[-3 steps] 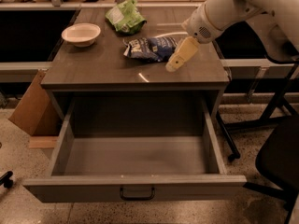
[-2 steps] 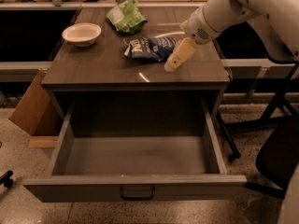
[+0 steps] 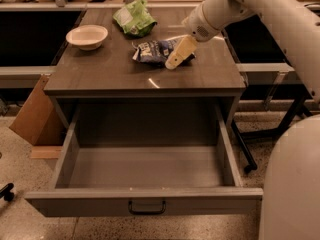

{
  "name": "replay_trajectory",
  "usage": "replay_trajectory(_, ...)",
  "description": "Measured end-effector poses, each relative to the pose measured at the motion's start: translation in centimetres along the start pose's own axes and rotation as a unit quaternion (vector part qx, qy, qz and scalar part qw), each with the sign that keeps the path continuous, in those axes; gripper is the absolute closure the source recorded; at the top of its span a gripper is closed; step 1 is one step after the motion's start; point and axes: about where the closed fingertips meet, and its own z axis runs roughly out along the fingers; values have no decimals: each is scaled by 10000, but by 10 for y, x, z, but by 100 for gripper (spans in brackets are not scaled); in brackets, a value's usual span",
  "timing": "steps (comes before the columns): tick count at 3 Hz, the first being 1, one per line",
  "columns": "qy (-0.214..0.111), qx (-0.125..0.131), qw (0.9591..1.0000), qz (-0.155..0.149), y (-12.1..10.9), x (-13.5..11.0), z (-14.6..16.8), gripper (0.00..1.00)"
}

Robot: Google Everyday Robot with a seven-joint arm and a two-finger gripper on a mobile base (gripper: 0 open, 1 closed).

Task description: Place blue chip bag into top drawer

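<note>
The blue chip bag point(image 3: 154, 51) lies crumpled on the dark tabletop point(image 3: 125, 74), right of centre. My gripper point(image 3: 175, 59) comes down from the upper right on a white arm, and its pale tip sits over the bag's right end. The top drawer point(image 3: 145, 174) stands pulled fully out below the tabletop, grey and bare inside, with a small dark handle point(image 3: 147, 207) on its front panel.
A green chip bag point(image 3: 134, 18) lies at the back of the tabletop. A pale bowl point(image 3: 87, 36) sits at the back left. A cardboard box point(image 3: 34, 118) leans at the left of the cabinet. Dark chair legs point(image 3: 250, 149) stand at the right.
My gripper has moved left and slightly toward the back, onto the right end of the blue chip bag. The bag and the drawer have not moved.
</note>
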Motion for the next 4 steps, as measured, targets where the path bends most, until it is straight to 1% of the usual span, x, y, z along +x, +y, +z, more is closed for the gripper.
replay_trajectory(1, 20, 175, 9998, -22, -17, -6, 13, 0)
replay_trajectory(2, 57, 361, 9993, 88, -35, 1, 33, 0)
replay_trajectory(3, 8, 463, 9987, 212, -50, 8, 57, 0)
replay_trajectory(4, -27, 435, 9988, 237, -61, 12, 85, 0)
